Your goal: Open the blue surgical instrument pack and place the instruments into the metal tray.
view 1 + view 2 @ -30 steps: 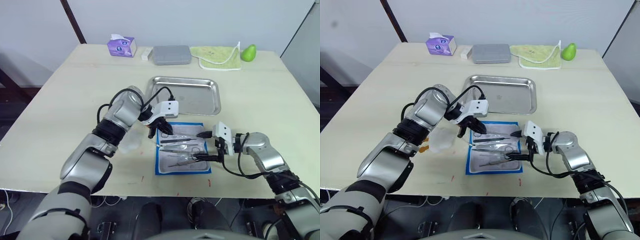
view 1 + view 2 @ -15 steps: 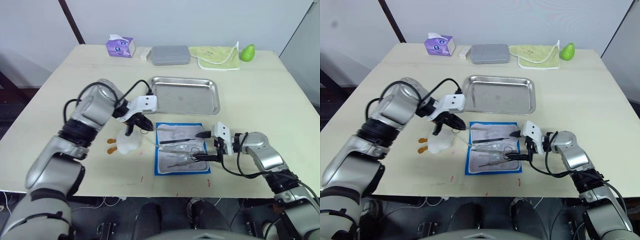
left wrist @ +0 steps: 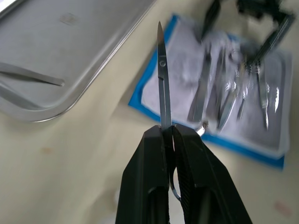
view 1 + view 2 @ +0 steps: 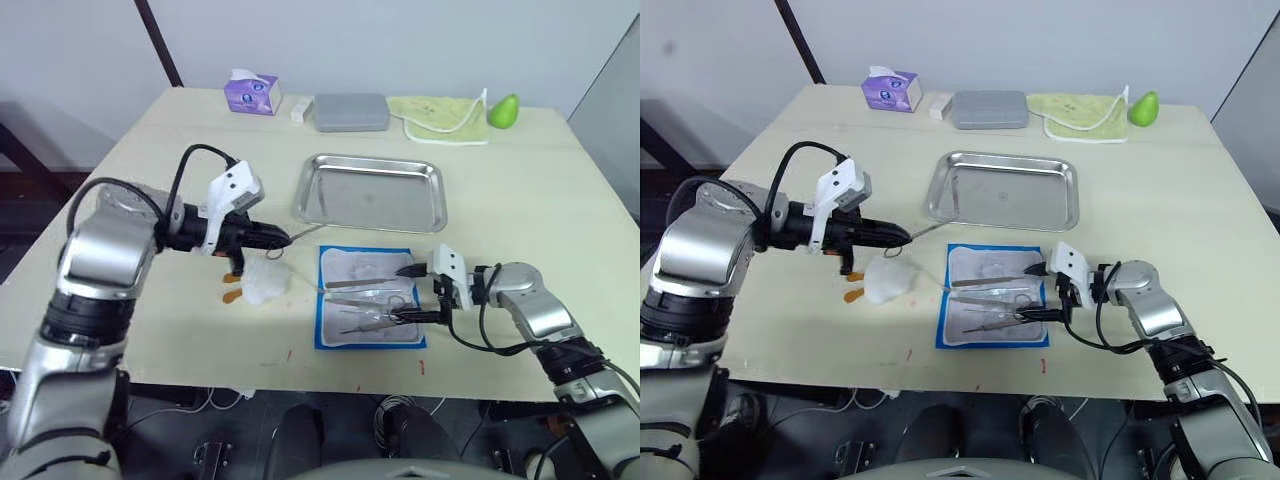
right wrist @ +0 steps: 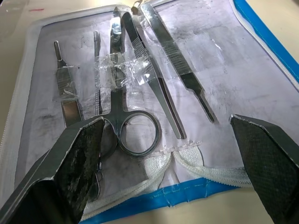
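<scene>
Now left tool (image 3: 168, 133) clamps scissors (image 3: 162, 79); right tool (image 5: 163, 154) spread wide over blue surgical instrument pack (image 4: 370, 297).

A lab bench: bare table (image 4: 560, 190), plain wall, steel tray (image 4: 370, 192).

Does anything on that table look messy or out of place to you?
A fluffy white plush toy lies on the table, left of the opened blue surgical instrument pack, its two small orange feet sticking out. Everything else looks orderly.
</scene>
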